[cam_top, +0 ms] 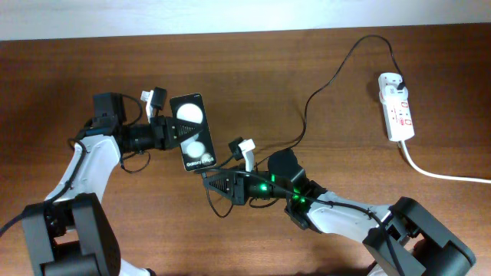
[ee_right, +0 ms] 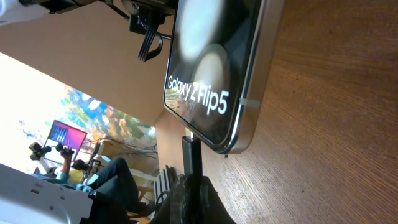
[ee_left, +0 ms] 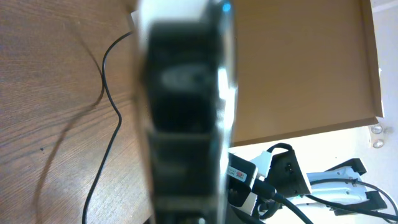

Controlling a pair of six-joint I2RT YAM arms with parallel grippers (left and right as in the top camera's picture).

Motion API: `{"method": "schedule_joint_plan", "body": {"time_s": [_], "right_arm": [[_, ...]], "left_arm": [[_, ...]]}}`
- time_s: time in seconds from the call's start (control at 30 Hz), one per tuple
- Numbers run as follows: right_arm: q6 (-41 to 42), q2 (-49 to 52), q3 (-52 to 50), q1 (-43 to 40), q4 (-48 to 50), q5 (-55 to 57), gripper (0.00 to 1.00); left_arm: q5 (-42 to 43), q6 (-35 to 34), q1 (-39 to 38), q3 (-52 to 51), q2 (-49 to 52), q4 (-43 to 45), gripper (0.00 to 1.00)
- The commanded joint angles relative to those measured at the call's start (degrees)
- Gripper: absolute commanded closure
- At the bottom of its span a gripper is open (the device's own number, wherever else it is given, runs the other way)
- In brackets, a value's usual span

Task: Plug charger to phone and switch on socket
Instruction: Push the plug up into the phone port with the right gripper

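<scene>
White letters on the dark face of the phone [ee_right: 208, 68] read "Galaxy Z Flip5", sharp in the right wrist view, just under a pale round blob. From overhead the same line shows only as small white text near the phone's lower end, below two white circles. The socket [cam_top: 397, 107] carries red marks, but any print on it is too small to read.

The left arm reaches in from the left with its wrist level, and the left gripper [cam_top: 170, 132] is clamped on the phone's left edge. It holds the phone lifted and tilted off the table [cam_top: 307, 54], near the middle. In the left wrist view the phone is a blurred dark slab down the middle of the frame.

The right arm lies low across the front, its forearm pointing left toward the phone's lower end. The right gripper [ee_right: 189, 186] pinches the connector tip of the charger [ee_right: 191, 152] – the tip meets the phone's bottom edge, though I cannot tell whether it is seated.

The charger's black cable loops back across the table to its plug in the far end of the socket, which lies well apart at the right – a thick white cord [cam_top: 437, 172] trails from it.
</scene>
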Motion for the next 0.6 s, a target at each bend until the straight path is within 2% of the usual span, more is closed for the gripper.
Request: {"method": "schedule_joint_plan", "body": {"time_s": [0.0,0.37,0.57], "right_arm": [[-0.1,0.1,0.3,-1.6,1.1,3.7,0.96],[0.9,0.1,0.5,-1.6,7.3,12.4,0.96],[0.9,0.1,0.6,-1.5,7.9,12.7,0.96]], "left_arm": [[1.8,0.9,-0.1,0.1,0.3,-0.3,1.00],[2.3,0.8,-0.2,0.1,0.3,-0.5,1.00],[2.8,0.9,-0.2,0.1,0.3,-1.0,1.00]]}}
